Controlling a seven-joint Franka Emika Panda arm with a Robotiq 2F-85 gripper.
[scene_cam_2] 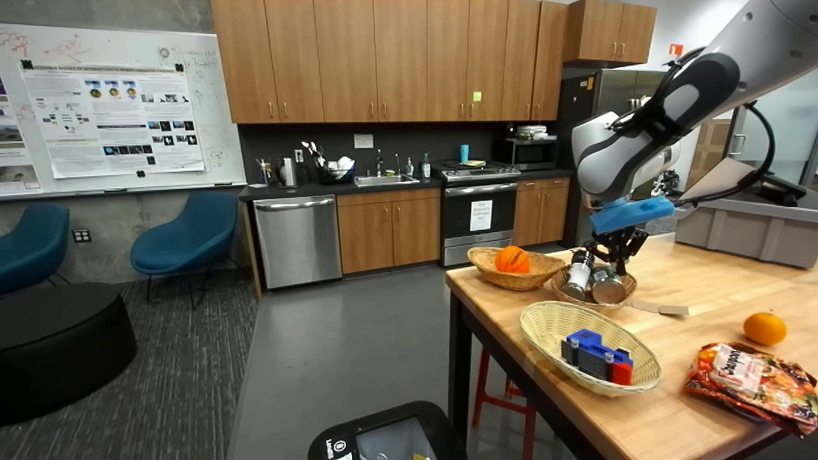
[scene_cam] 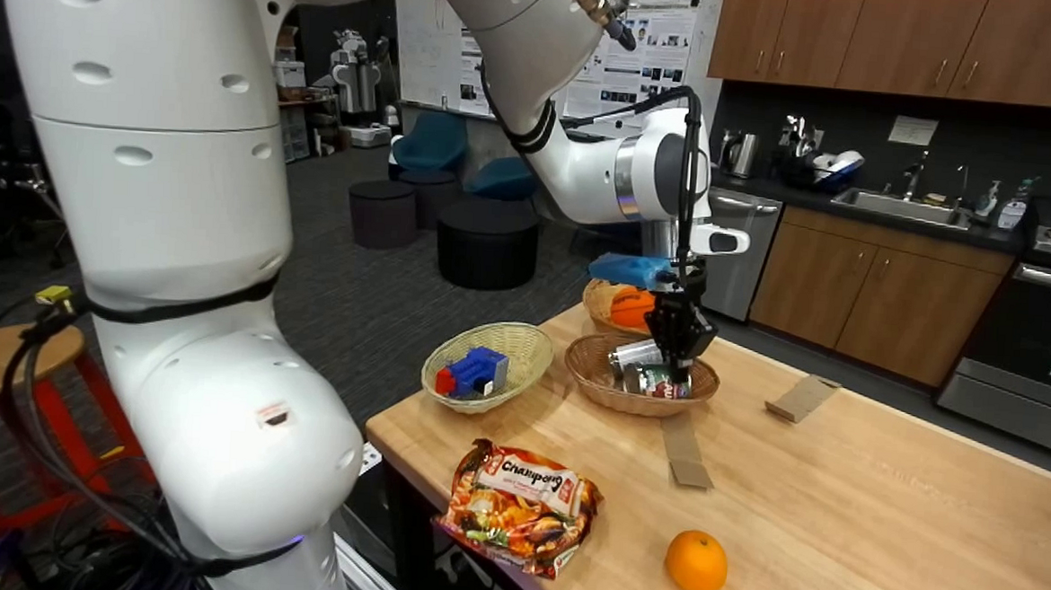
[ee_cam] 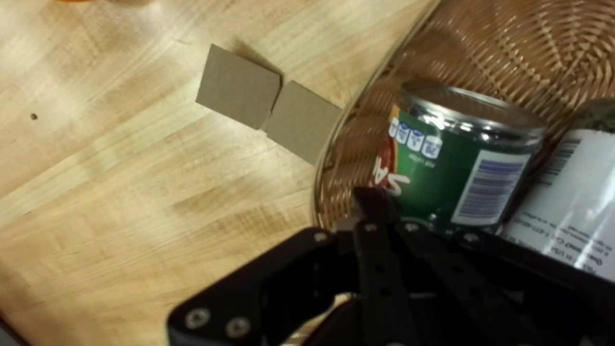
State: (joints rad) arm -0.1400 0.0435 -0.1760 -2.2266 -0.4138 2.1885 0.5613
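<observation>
My gripper [scene_cam: 679, 361] points down into the brown wicker basket [scene_cam: 606, 395], also seen in an exterior view [scene_cam_2: 623, 265]. In the wrist view its fingertips [ee_cam: 375, 204] are together, beside the green can [ee_cam: 432, 168], with no object visible between them; I cannot tell whether they touch it. The green can lies on its side in both exterior views [scene_cam: 651, 382] [scene_cam_2: 607, 285]. A white-labelled container [ee_cam: 562, 206] lies next to it, also seen in an exterior view [scene_cam_2: 579, 273]. The fingertips partly cover the green can's label in the wrist view.
A pale basket [scene_cam: 535, 367] holds a blue and red block toy [scene_cam: 478, 371]. A basket behind holds an orange ball [scene_cam_2: 512, 260]. A noodle packet [scene_cam: 523, 511] and an orange [scene_cam: 696, 563] lie on the table. Cardboard pieces [scene_cam: 685, 452] lie beside the brown basket. A grey bin [scene_cam_2: 744, 233] stands farther back.
</observation>
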